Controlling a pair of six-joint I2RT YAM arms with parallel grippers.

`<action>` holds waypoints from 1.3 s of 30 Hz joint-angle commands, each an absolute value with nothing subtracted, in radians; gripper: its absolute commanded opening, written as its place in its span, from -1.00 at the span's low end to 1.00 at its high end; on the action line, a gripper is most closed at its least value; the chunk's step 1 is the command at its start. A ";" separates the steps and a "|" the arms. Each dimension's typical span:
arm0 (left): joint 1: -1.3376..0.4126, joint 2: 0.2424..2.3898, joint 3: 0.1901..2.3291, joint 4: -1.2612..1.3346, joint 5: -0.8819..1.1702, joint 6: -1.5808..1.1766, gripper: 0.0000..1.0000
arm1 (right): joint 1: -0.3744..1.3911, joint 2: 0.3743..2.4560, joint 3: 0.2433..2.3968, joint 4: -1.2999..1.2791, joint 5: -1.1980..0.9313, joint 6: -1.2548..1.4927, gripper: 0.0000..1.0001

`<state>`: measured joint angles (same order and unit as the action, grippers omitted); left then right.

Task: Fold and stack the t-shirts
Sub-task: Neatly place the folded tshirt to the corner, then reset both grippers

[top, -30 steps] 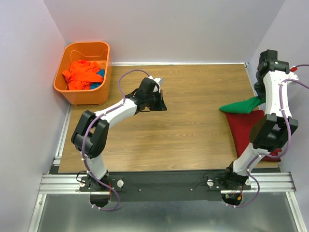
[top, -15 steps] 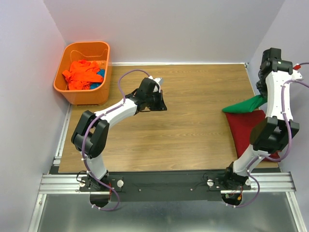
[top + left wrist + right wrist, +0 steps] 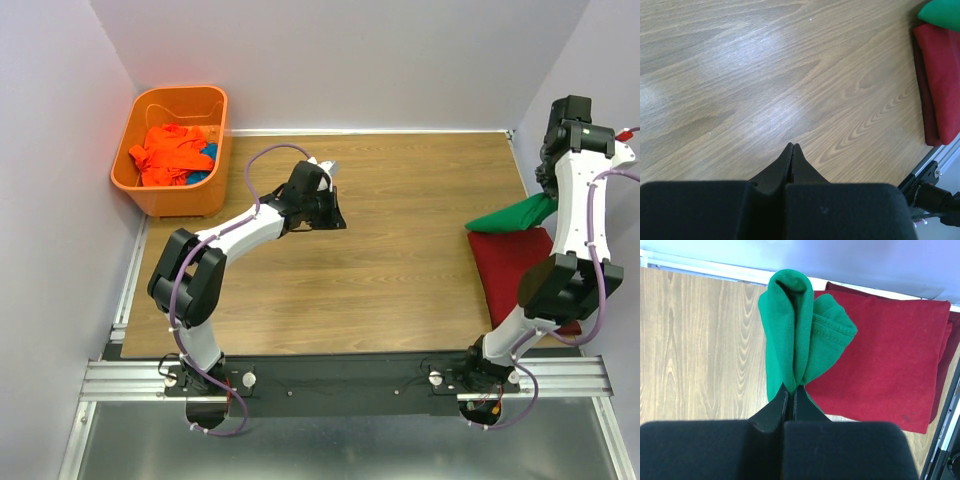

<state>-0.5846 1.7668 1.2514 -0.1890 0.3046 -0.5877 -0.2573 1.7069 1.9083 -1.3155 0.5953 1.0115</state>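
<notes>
The right hand [image 3: 791, 388] pinches the green t-shirt [image 3: 790, 325] partly over the folded dark red t-shirt [image 3: 890, 355]; the closed left hand [image 3: 792, 147] sits well apart.

Nothing can be read in any view. The green t-shirt [image 3: 790, 315], the dark red t-shirt [image 3: 880, 355], the orange basket [image 3: 175, 200] and the desk [image 3: 400, 260] carry no legible letters, numbers, labels or brand marks.
</notes>
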 commanded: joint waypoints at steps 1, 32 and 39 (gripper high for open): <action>-0.592 1.756 1.247 -0.187 0.311 -0.589 -1.00 | -0.267 1.652 1.908 -1.336 0.641 1.008 -0.99; -0.646 1.798 1.269 -0.153 0.350 -0.586 -1.00 | -0.290 1.295 1.456 -1.390 0.660 1.000 -0.47; -0.655 1.784 1.270 -0.143 0.385 -0.560 -1.00 | -0.299 1.281 1.504 -1.390 0.568 0.885 1.00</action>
